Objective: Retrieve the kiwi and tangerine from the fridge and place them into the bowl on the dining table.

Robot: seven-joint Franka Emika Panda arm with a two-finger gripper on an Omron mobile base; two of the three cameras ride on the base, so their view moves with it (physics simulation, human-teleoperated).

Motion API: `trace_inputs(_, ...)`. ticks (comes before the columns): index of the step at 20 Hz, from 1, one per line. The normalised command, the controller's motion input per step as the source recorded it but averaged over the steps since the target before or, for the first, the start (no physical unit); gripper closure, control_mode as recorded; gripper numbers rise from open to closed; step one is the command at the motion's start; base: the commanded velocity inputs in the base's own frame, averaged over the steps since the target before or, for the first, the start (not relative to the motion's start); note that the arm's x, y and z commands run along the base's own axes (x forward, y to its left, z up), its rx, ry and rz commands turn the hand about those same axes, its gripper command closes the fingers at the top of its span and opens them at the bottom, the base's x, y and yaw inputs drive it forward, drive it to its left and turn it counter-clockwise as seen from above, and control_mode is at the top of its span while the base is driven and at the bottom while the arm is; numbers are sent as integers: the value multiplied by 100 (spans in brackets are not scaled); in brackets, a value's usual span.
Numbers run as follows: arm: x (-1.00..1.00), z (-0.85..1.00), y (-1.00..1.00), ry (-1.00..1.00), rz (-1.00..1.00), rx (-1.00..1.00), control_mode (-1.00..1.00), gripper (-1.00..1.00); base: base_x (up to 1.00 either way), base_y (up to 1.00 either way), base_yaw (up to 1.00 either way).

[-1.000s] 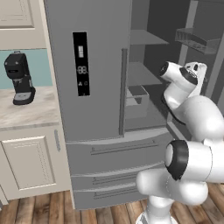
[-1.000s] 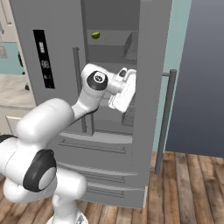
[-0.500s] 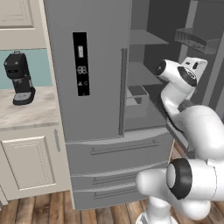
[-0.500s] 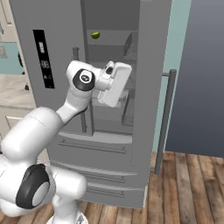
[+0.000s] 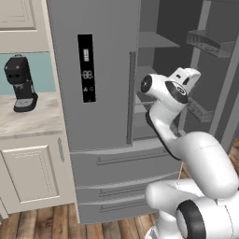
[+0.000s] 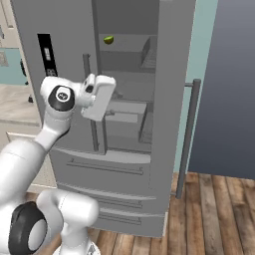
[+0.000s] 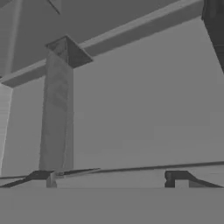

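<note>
Even, soft rendered light without glare or hard shadows falls over the fridge, whose open interior darkens towards its far upper shelves, while the hand view is dim, grey and low in contrast, and all edges look slightly soft, with no visible distortion.

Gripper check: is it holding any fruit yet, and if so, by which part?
Nothing is held. The gripper is open and empty in front of the fridge; the kiwi sits untouched on an upper shelf.

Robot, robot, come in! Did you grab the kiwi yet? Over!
Tool open, empty, in front of the fridge. Kiwi on an upper shelf, above the hand. Tangerine not spotted. Nothing blocking the kiwi.
</note>
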Motion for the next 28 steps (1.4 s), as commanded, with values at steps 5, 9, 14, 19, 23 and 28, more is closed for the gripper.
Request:
trace_inputs(5,-9,3,93,-34,0,23,-100,-100,0,0,0)
trace_inputs(9,-19,0,70,-32,0,38,-100,-100,0,0,0)
trace_inputs(14,-22,0,52,-20,0,48,-100,-100,0,0,0)
trace_inputs(19,-29,0,29,-2,2,48,-100,-100,0,0,0)
trace_inputs(23,-10,0,8,-1,14,36,-100,-100,0,0,0)
trace_inputs(28,0,0,12,-23,10,6,-100,-100,0,0,0)
